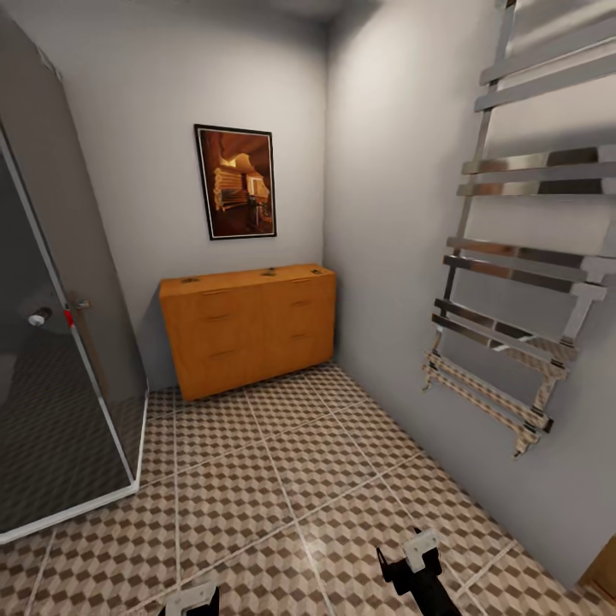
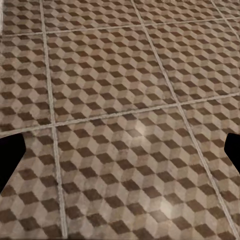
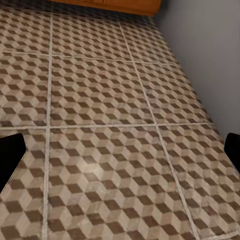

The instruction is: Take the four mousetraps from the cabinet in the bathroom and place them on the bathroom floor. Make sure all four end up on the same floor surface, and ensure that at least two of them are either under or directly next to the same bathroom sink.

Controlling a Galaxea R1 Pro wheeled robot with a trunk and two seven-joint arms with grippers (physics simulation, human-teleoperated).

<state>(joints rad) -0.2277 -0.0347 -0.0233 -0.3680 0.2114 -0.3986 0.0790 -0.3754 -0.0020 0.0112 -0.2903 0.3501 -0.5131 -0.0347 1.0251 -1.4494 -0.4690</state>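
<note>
The orange-brown cabinet (image 1: 248, 329) stands against the far wall, in the right corner. Small flat mousetraps lie on its top, one near the left end (image 1: 190, 280) and one near the middle (image 1: 269, 273); they are too small to make out in detail. The bathroom floor (image 1: 282, 479) with its cube-pattern tiles stretches between me and the cabinet. At the bottom edge of the head view, my left gripper (image 1: 195, 601) and right gripper (image 1: 409, 556) hang low over the tiles. Both are open with nothing between the fingers (image 2: 120, 155) (image 3: 120, 152). The cabinet's base (image 3: 115, 4) also shows in the right wrist view. The bathroom sink is out of view.
A glass shower enclosure (image 1: 60, 342) with a dark floor takes up the left side. A chrome towel rail (image 1: 513, 282) juts from the right wall. A framed picture (image 1: 236, 181) hangs above the cabinet. A wooden door corner (image 1: 603, 573) sits at the lower right.
</note>
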